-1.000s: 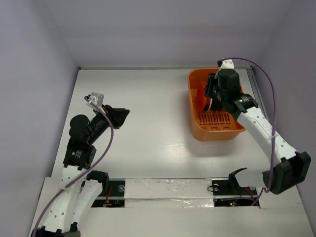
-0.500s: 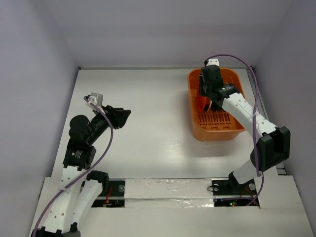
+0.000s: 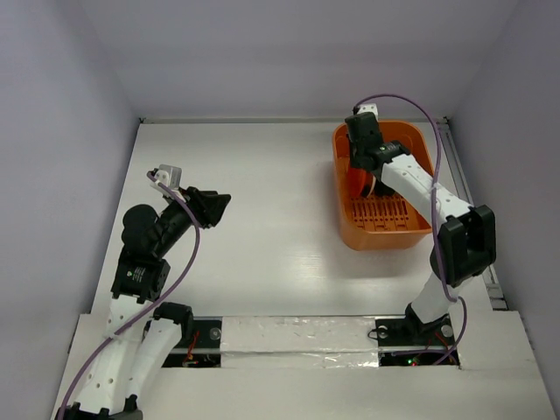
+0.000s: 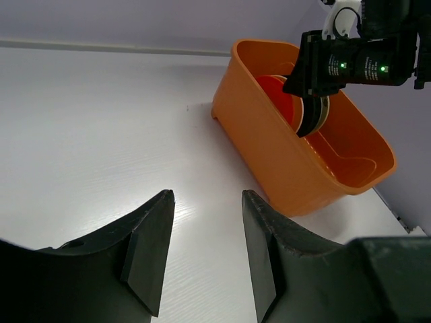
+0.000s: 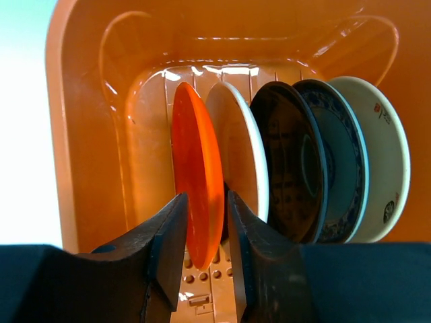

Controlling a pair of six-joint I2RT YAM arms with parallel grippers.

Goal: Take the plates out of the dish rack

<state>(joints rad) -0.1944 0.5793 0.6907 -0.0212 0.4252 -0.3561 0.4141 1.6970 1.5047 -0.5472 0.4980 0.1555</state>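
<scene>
Right gripper (image 5: 205,196) sits low in the bright orange rectangular plastic dish rack (image 5: 81,134), jaws partway apart astride the rim of the orange-red round plate (image 5: 195,155). Cannot tell if it is actually clamped. Four other plates (image 5: 289,161) stand on edge beside it. Left gripper (image 4: 207,198) hangs half open and empty over the white table (image 4: 101,121), well apart from the rack.

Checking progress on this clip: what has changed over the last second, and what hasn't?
The right gripper moved left and farther back over the dish rack, its elbow swinging in toward the rack; it now straddles the rim of the orange plate, though a firm pinch can't be confirmed. Nothing has been lifted. The left gripper, jaws apart, the rack and the other plates stayed put.
</scene>
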